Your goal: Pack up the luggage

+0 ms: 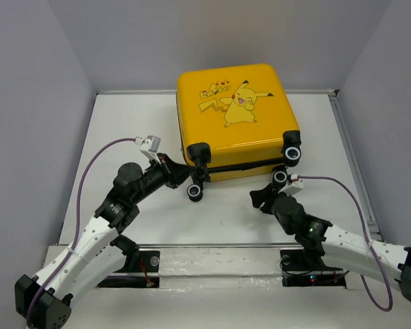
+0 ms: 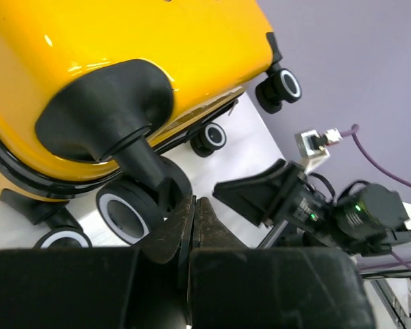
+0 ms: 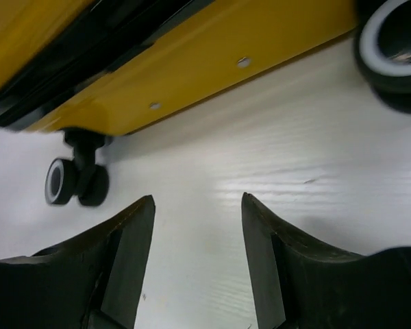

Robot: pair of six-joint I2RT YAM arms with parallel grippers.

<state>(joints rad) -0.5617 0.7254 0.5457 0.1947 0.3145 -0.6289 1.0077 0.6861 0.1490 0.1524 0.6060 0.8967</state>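
The luggage (image 1: 233, 116) is a yellow hard-shell suitcase lying flat at the back middle of the table, cartoon print up. Its two shells lie together with a black seam along the near side. It fills the top of the left wrist view (image 2: 157, 41) and the right wrist view (image 3: 212, 75). My left gripper (image 1: 185, 173) is shut and empty, its tips (image 2: 194, 202) right beside the near-left caster wheel (image 2: 123, 212). My right gripper (image 1: 264, 199) is open and empty (image 3: 197, 202), low over the table just in front of the suitcase's near-right corner.
Black-and-white caster wheels stick out at the near side, two at the left (image 1: 195, 192) and two at the right (image 1: 292, 154). Tall grey walls (image 1: 349, 137) edge the table. The right arm (image 2: 308, 205) shows in the left wrist view.
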